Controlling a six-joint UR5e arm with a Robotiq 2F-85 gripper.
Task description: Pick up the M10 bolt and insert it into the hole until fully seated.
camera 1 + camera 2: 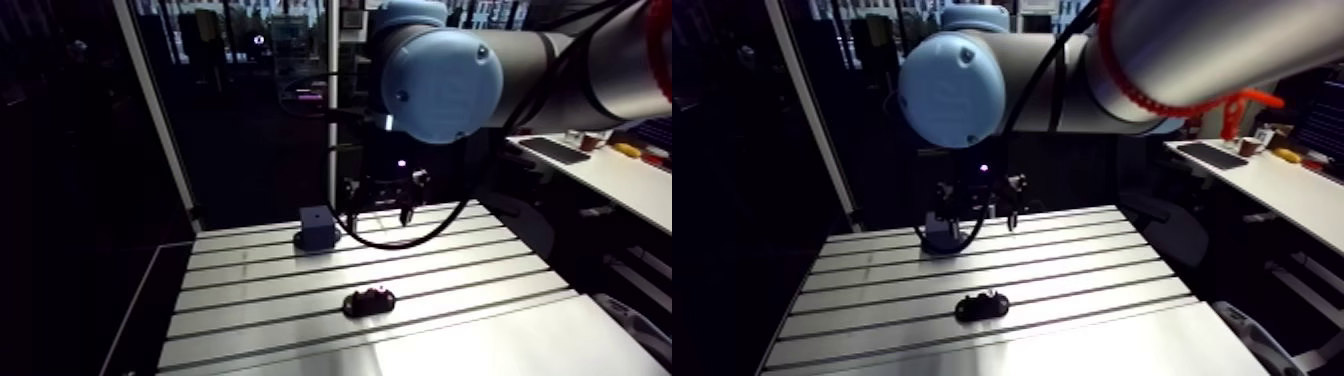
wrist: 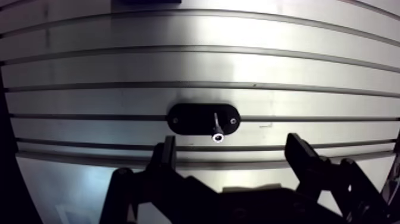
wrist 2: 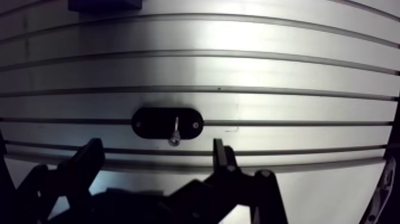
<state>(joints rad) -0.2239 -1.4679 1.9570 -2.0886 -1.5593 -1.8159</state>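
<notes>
slotted aluminium table (image 2: 297,71) below, bright, ribbed with long dark grooves running crosswise ahead of the tool.

nearest, the black two-finger gripper (image 2: 232,158): fingers (image 2: 168,156) spread wide, pinching nothing, hanging above the table short of the part.

just ahead, roughly on the line between the fingers, a black oval holder plate (image 2: 190,118) lying flat over one groove. in its middle the slim silver m10 bolt (image 2: 216,126), apparently standing upright with its round head uppermost; not yet grasped.

farther off, well apart from the holder and across several grooves, a small grey square block (image 1: 318,227) near the table's far edge. probably the home of the hole, though no hole visible from here.

likely trouble:
- closing off-centre on so thin a shaft, tipping it or squeezing it out sideways.
- coming down too low and striking the holder plate with a fingertip, shoving holder and bolt along the table.
- dropping the bolt over a groove, with a fair chance of it lodging or rolling there.
- gripping it crooked, then jamming at the hole's mouth.

plenty of bare table on both sides of the holder and between it and the block, so open room for approach and carry. less margin at the far edge beside the block, and along the dark drop at the table's side.
</notes>
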